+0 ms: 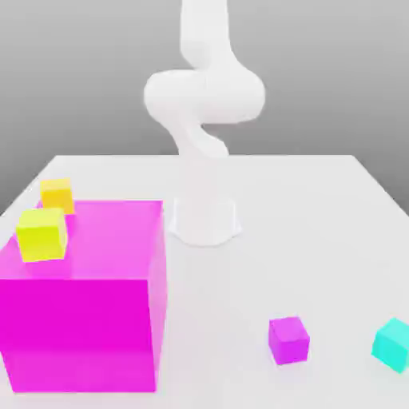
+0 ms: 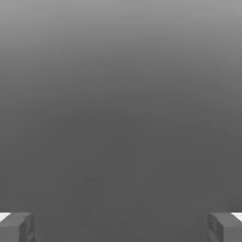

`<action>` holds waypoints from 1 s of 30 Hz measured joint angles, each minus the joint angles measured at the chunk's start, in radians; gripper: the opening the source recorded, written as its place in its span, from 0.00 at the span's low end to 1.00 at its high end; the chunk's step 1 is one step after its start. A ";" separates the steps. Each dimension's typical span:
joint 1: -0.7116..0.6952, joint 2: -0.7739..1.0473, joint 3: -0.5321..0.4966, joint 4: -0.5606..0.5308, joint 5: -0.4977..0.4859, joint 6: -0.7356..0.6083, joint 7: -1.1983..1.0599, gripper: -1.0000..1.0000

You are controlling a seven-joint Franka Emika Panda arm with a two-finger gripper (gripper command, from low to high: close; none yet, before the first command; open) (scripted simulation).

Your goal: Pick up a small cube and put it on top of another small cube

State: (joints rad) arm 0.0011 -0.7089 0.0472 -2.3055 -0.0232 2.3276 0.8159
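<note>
1. Standing wide apart, the two fingers of the gripper (image 2: 121, 228) have nothing between them in the hand view.
2. The white arm (image 1: 205, 96) rises from its base (image 1: 205, 222) on the pale table (image 1: 220, 299).
3. On the table, toward the exterior view's right, sits the small magenta cube (image 1: 288, 341).
4. The cyan cube (image 1: 392, 345) lies near the exterior view's right edge, apart from the magenta one.
5. At the exterior view's left stands a large magenta block (image 1: 84, 311), with a yellow-green cube (image 1: 41, 235) and an orange-yellow cube (image 1: 57, 195) on top of it, at the left.

Matt, smooth, plastic-looking cyan cube (image 1: 391, 345) and magenta cube (image 1: 288, 340); smooth white tabletop (image 1: 216, 287).
</note>
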 joint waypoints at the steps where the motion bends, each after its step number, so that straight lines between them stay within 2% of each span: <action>1: 0.000 0.039 0.021 -0.002 -0.010 0.012 0.007 0.50; 17: 0.071 0.623 0.279 -0.037 -0.206 0.187 0.143 0.50; 22: 0.146 0.801 0.309 -0.048 -0.254 0.243 0.176 0.50; 28: 0.214 1.003 0.357 -0.065 -0.262 0.318 0.181 0.50; 30: 0.245 1.074 0.334 -0.056 -0.293 0.361 0.204 0.50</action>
State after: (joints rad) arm 0.2464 0.3650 0.3816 -2.3613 -0.3165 2.6888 1.0198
